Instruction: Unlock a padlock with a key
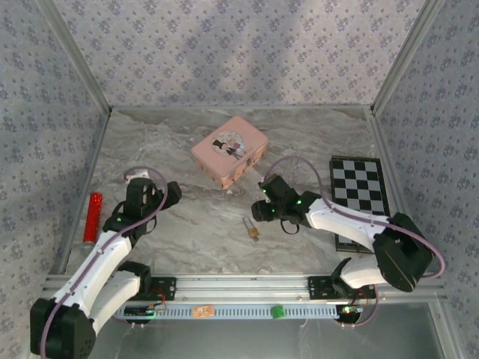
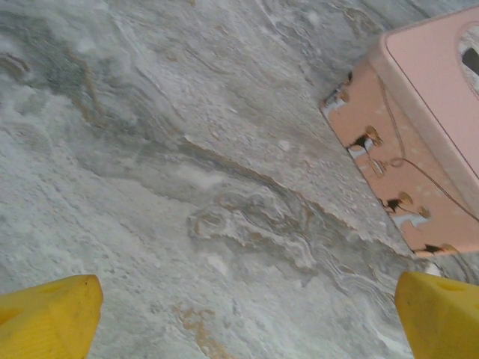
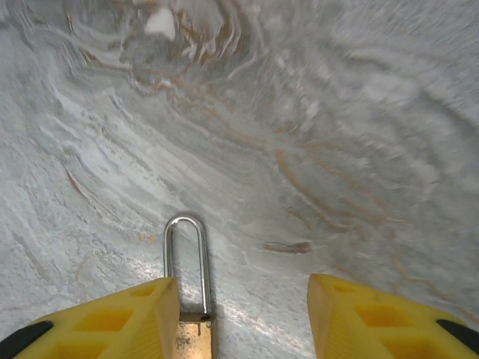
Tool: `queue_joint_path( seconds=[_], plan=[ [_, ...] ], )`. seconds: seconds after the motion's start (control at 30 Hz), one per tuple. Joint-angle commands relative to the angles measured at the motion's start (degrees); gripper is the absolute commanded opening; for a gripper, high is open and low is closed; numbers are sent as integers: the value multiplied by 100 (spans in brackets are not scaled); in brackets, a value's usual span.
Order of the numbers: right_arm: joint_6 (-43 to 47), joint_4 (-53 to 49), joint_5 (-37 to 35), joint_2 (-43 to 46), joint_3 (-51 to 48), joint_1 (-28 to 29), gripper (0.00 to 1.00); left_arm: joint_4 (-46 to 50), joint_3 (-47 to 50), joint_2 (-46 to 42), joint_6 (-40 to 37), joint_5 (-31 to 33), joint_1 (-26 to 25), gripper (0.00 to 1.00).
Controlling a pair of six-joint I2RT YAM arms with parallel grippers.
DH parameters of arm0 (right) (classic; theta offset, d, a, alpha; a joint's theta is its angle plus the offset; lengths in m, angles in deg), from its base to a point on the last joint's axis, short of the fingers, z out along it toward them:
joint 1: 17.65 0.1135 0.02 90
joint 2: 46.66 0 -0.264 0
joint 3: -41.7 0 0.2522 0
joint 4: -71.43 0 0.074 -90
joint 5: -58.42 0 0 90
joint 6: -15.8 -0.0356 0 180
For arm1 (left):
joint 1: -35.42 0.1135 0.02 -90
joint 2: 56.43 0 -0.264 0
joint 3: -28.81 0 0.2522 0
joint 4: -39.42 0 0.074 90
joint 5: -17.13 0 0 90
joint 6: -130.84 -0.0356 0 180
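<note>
One padlock [image 3: 196, 338] beside right end effector [image 3: 241, 293]

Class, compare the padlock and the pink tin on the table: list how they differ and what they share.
Size: the padlock is far smaller than the tin. Colour: the padlock is brass with a silver shackle; the tin is pink with a picture on its lid. Place: the tin sits farther back than the padlock. Both rest on the table.

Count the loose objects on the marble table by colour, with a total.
Pink: 1, rectangular tin box
Brass-gold: 1, small metal padlock with silver shackle
Red: 1, slim cylindrical tube
Black and white: 1, flat checkered board
Total: 4
</note>
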Motion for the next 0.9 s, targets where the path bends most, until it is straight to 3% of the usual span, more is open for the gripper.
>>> queue_joint_path(
  seconds=[0.0,0.1,0.23,0.3,0.37,0.43,0.63,0.87],
  plan=[
    [464,-588,-354,510,352,-301,52,-166,-486,163,-229,970,41,100],
    [848,-814,-739,965,567,-758,58,-376,-643,463,-432,1928,41,100],
    [1519,-359,-1745,1569,436,-1407,63,-1467,-495,909,-971,3104,41,100],
    [2098,282,-2382,1826,59,-1655,80,-2667,-173,1212,-1786,3476,41,100],
    [2834,1313,-2821,2004,-554,-1922,90,-3641,71,1603,-2579,3617,65,100],
    [3388,2200,-2715,2107,-1160,-2274,96,-3742,41,1985,-2803,3462,165,100],
    [2772,3473,-1978,2102,-2252,-3545,97,-4894,771,2280,-3197,2161,550,100],
    [2931,5093,-1075,1496,-2943,-4067,99,-6224,1286,2597,-3342,1478,879,100]
  ],
)
